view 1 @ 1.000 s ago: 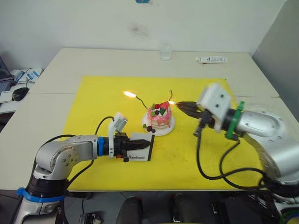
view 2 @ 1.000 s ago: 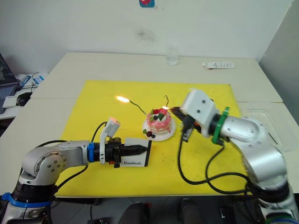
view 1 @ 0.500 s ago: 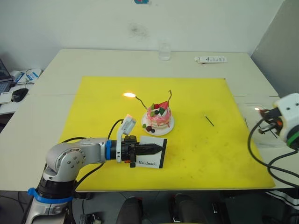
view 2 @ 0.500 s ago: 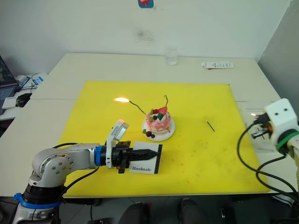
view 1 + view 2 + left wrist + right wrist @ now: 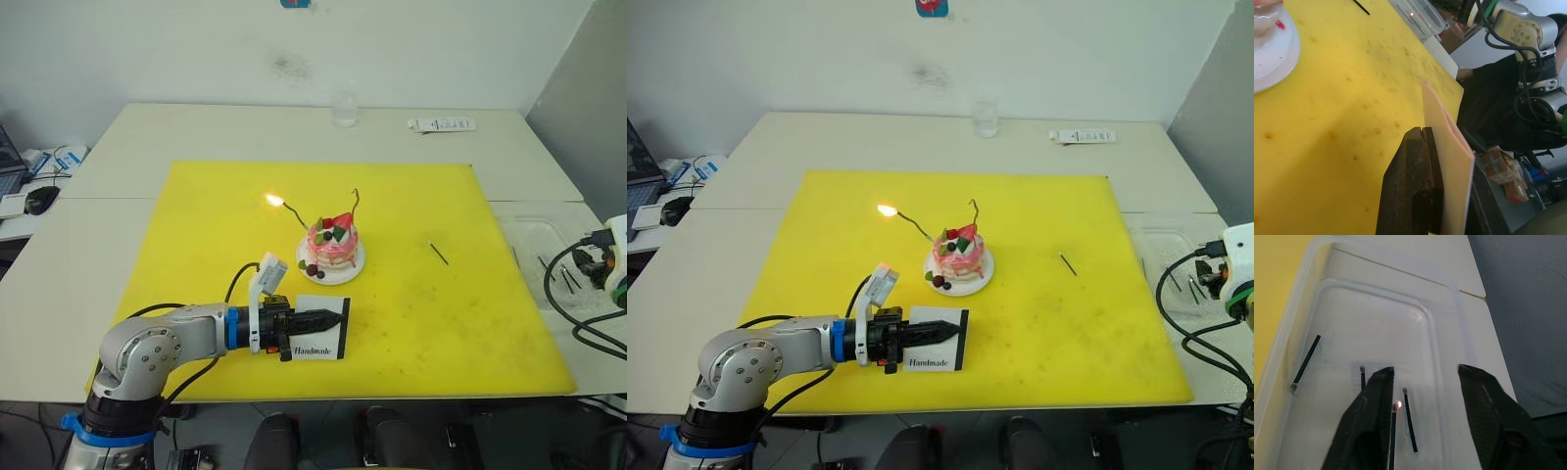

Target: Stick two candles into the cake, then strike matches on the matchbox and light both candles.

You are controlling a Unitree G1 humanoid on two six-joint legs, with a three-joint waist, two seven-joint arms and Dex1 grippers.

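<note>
The cake [image 5: 333,247], on its white plate near the centre of the yellow mat [image 5: 196,215], carried two candles; the one leaning toward ten o'clock [image 5: 290,211] burned at its tip, while the one rising toward one o'clock [image 5: 356,202] showed no flame; the left gripper [image 5: 328,319], at seven o'clock from the cake, was clamped on the matchbox [image 5: 321,340], which it held up clear of the mat; the right gripper [image 5: 1422,387], well out at three o'clock, hung with fingers spread and empty over a clear tray [image 5: 1376,323] holding several matches [image 5: 1305,360]; one match [image 5: 1394,431] glowed at its head just beside the others; a further match [image 5: 437,253] lay on the mat at three o'clock from the cake. The chief hazard appeared to be that glowing head igniting neighbouring matches or softening the tray; the second candle probably needed relighting.
</note>
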